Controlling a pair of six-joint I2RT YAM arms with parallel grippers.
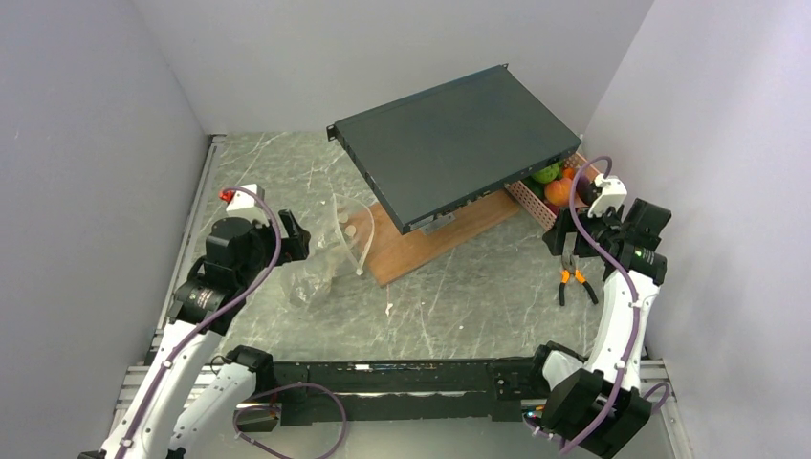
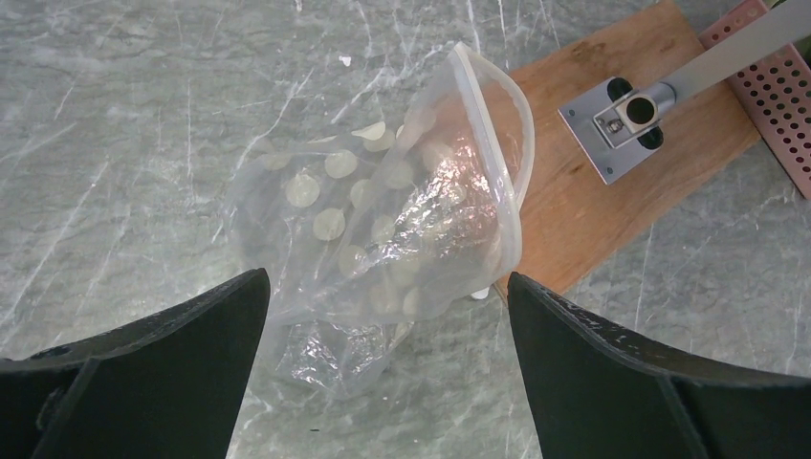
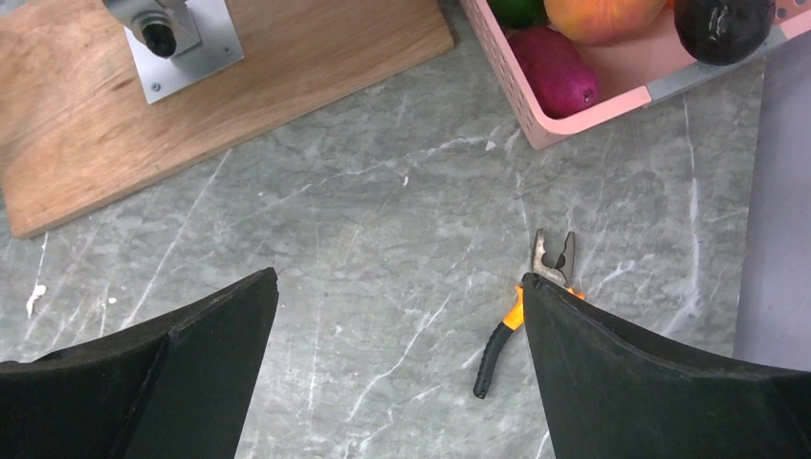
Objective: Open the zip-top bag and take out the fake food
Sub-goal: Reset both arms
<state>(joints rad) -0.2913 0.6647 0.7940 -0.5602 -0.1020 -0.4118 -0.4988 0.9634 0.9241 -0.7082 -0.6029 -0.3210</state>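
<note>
The clear zip-top bag (image 1: 330,258) lies crumpled on the marble table, its mouth gaping open toward the wooden board. In the left wrist view the bag (image 2: 392,220) shows pale round spots and no coloured pieces inside. My left gripper (image 1: 292,239) is open and empty high above the table, near the bag. The fake food (image 1: 555,186) lies in a pink lattice basket (image 1: 531,203); orange, purple-red, green and dark pieces show in the right wrist view (image 3: 557,72). My right gripper (image 1: 562,241) is open and empty above the table (image 3: 400,277).
Orange-handled pliers (image 1: 574,280) lie on the table under my right gripper's right finger (image 3: 497,344). A large dark flat case (image 1: 449,143) stands tilted on a metal bracket (image 2: 622,115) on a wooden board (image 1: 430,241). Grey walls enclose the table on three sides.
</note>
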